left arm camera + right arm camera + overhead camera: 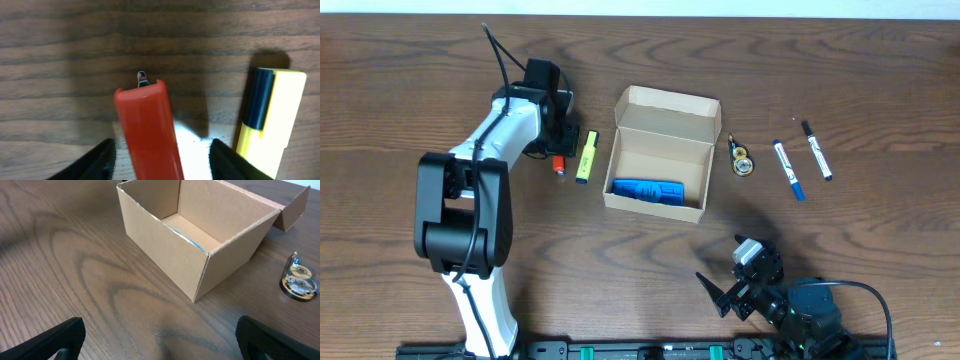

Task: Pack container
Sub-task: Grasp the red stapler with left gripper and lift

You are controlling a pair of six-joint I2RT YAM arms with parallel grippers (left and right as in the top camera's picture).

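Note:
The container (pixel 665 120), an open tan cardboard box with its flap lid folded back, stands mid-table and holds a blue object (pixel 648 190). My left gripper (pixel 558 152) is open, low over a red lighter-like object (pixel 559 166) that lies next to a yellow highlighter (pixel 587 156). In the left wrist view the red object (pixel 147 130) lies between the fingers (pixel 162 160) with a gap on each side, and the highlighter (pixel 270 115) is to the right. My right gripper (pixel 732 272) is open and empty near the front edge. In the right wrist view (pixel 160 340) it faces the container (pixel 165 245).
A small yellow-and-black tape roller (pixel 743 160) lies right of the box and also shows in the right wrist view (pixel 298 280). A blue-capped marker (pixel 788 170) and a black-capped marker (pixel 816 150) lie further right.

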